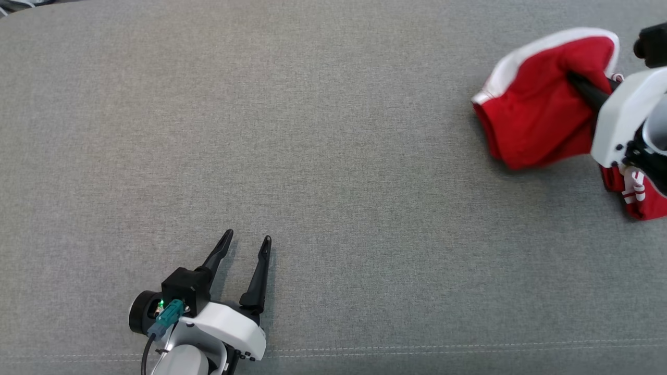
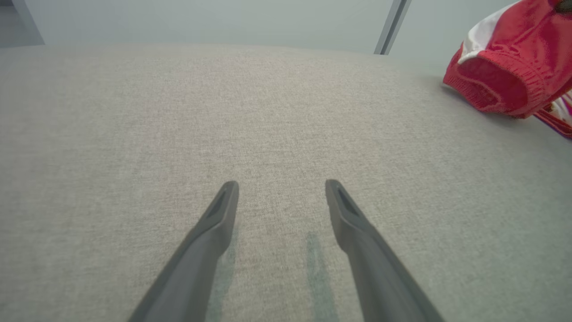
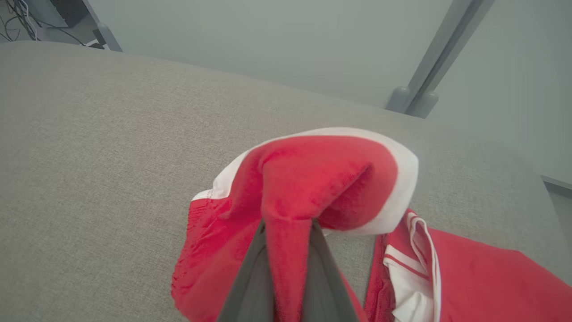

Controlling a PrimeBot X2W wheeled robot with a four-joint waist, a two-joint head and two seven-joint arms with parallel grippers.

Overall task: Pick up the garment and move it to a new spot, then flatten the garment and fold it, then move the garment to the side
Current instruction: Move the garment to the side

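1. Right claw (image 3: 288, 226) is pinched tight on a fold of the red garment (image 1: 531, 109) (white trim), which sits bunched at the far right of the grey tabletop (image 1: 333, 156).
2. Left claw (image 1: 247, 236) is spread wide and empty, near front edge, well apart from the garment.

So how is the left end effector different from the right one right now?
The left end effector has its fingers spread open and holds nothing; the right end effector is shut on the red garment. The left one is over bare grey surface, well apart from the garment; the right one is at the right side of the head view, with fabric bunched around its fingers. Both have two long dark fingers.
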